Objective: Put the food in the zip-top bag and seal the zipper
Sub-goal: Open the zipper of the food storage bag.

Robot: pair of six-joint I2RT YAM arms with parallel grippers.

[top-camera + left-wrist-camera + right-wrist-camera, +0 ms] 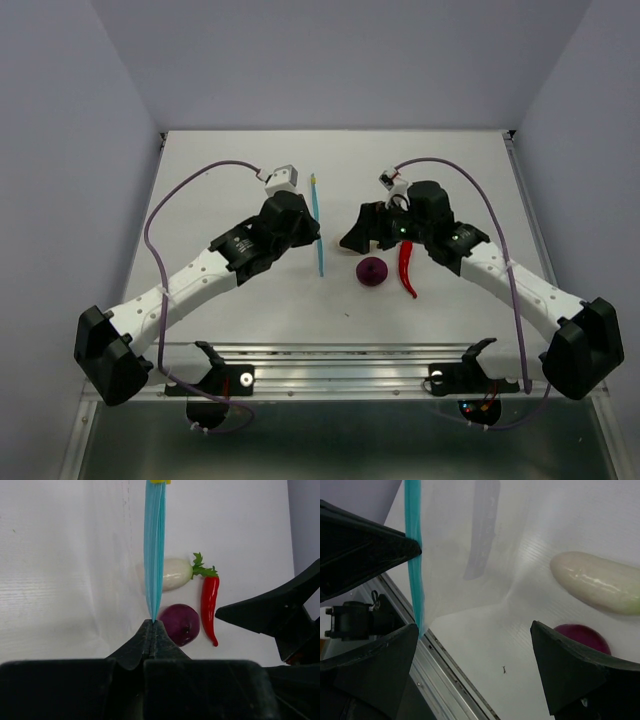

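While left pincer [152, 623] clamps its middle, zipper [154, 555] runs near-to-far

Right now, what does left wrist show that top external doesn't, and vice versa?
Only left wrist: the white radish with green leaves, and the left hand shut on the zipper. Only top external: the purple cables and the near-edge rail; the radish is hidden there, apparently under the right hand. Both: zipper, onion, chili.
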